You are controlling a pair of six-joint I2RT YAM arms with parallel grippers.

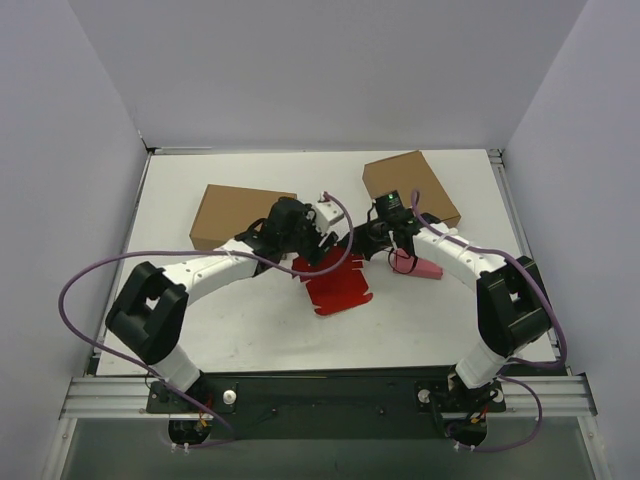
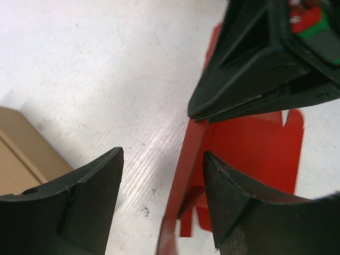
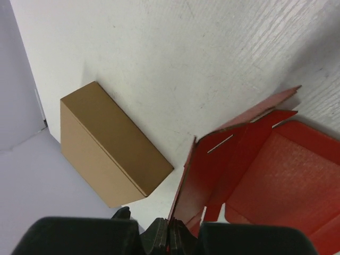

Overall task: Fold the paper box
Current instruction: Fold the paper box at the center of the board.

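Note:
The red paper box (image 1: 340, 288) lies partly unfolded at the table's middle, with its base flat and its far flaps raised. My right gripper (image 1: 366, 240) is at its far edge. In the right wrist view it (image 3: 175, 236) is shut on an upright red flap (image 3: 212, 170). My left gripper (image 1: 312, 248) is at the box's far left. In the left wrist view it (image 2: 162, 183) is open, and a raised red flap (image 2: 188, 164) stands between the fingers, close to the right finger (image 2: 244, 202). The right gripper's black body (image 2: 265, 64) is just beyond the flap.
A brown box (image 1: 238, 215) lies at the left rear, also seen in the right wrist view (image 3: 111, 143) and at the left wrist view's edge (image 2: 21, 154). A second brown box (image 1: 410, 185) lies at the right rear. A small pink box (image 1: 418, 266) sits under the right arm.

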